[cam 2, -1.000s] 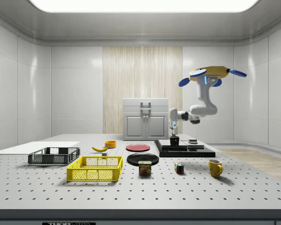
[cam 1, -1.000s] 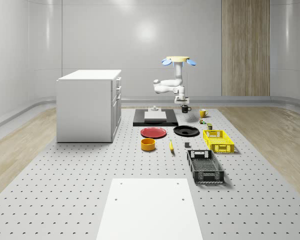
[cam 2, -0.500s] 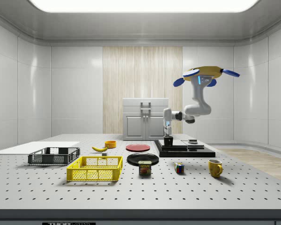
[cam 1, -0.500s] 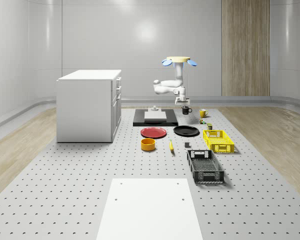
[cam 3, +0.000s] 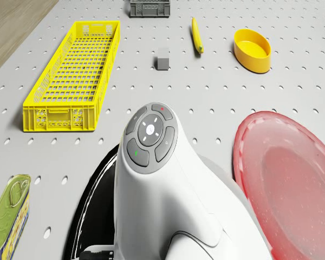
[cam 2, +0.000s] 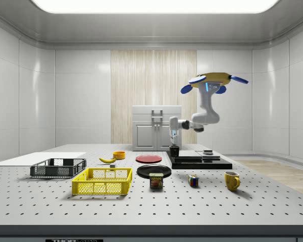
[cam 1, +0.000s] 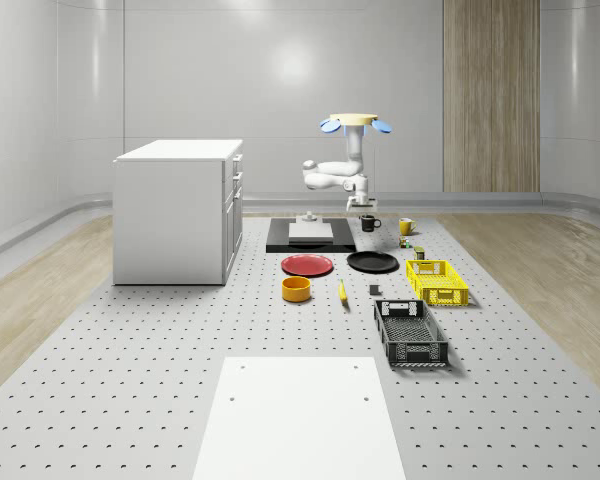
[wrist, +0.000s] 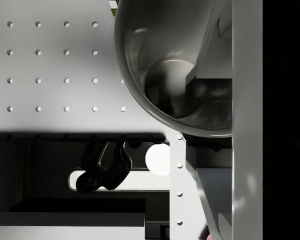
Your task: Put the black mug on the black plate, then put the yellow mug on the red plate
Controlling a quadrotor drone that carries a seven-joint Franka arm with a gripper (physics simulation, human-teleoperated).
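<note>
In the whole-scene view, the drone (cam 1: 354, 122) is being seen hovering over the far end of the surface (cam 1: 180, 380), near the black slab (cam 1: 310, 240). The black mug (cam 1: 368, 223) is being carried under the jaws (cam 1: 365, 209), off the surface and beyond the black plate (cam 1: 372, 262). The yellow mug (cam 1: 406, 226) is standing untouched to the view's right, and the red plate (cam 1: 307, 265) is lying bare beside the black plate.

In the side view, the black mug (cam 2: 174, 150) is being held upright, its long axis vertical and its mouth upward, hanging above and to the right of the black plate (cam 2: 153, 171). The yellow mug (cam 2: 232, 180) is resting well apart, toward the view's right.

In the drone view, the arm's wrist (cam 3: 151, 135) is being seen over the black plate (cam 3: 86, 216), with the red plate (cam 3: 287, 184) just beside it.

In the wrist view, the jaws are being seen clenched on the black mug (wrist: 175, 90), with 1 finger (wrist: 210, 55) inside its rim.

Step 1 is judged to be midway: the black mug is lifted but not yet set down. Step 2 is not being started yet.
</note>
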